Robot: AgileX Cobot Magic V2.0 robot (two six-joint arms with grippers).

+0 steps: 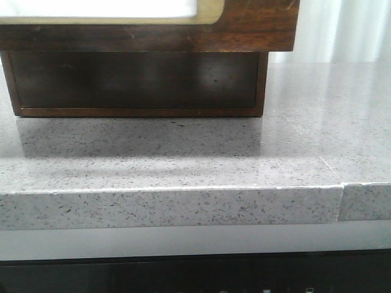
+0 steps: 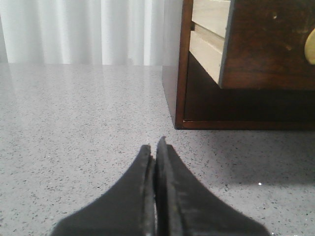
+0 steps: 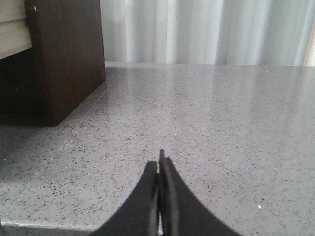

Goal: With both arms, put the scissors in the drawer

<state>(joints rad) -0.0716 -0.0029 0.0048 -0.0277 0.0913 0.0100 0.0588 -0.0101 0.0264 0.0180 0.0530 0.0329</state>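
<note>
Both grippers were closed on nothing. From its wrist camera, the left gripper [image 2: 155, 147] sat at the bottom centre of the frame, its dark fingers pressed together over a grey speckled worktop [image 2: 74, 128]. The right gripper [image 3: 160, 164] looked the same in its own view, low and centred, with nothing between its fingers.

A dark brown wooden drawer [image 1: 256, 27] with a gold-rimmed white panel filled the upper left of the front view, pulled out above a dark open cabinet [image 1: 134, 113]. In the left wrist view it stood at the upper right, showing its pale side.

No scissors appeared in any view, so their position could not be told. Judging by the task, they would likely be light, stiff and slippery at the blades; the handles near the pivot seemed the safest hold.
</note>
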